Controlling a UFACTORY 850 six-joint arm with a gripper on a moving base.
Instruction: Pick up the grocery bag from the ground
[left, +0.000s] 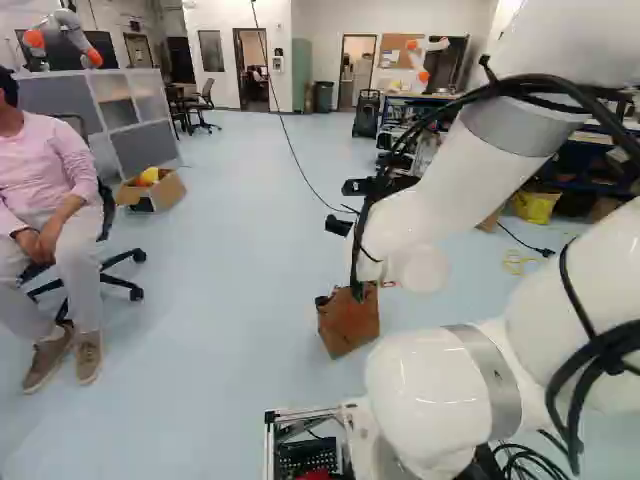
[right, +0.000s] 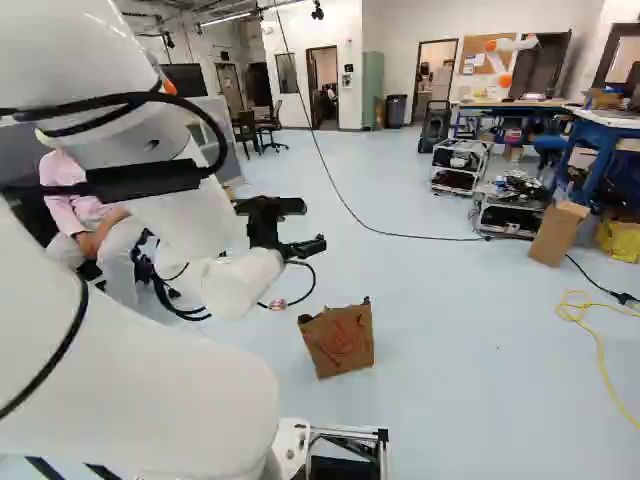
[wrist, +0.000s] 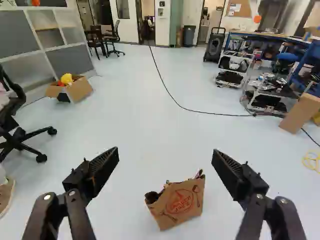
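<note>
Above the level of the grocery bag (wrist: 180, 204) and short of it, the gripper (right: 313, 225) holds its two fingers spread wide. Seen between those fingers but lying beyond them, the brown paper bag stands on the floor (wrist: 135, 120), apart from the gripper, its top open and uneven. Past the bag, a black cable (wrist: 215, 113) crosses the floor. Left of the bag and farther off sits an open cardboard box (wrist: 77, 90); to its right, a yellow cord (right: 601, 355) lies looped.
</note>
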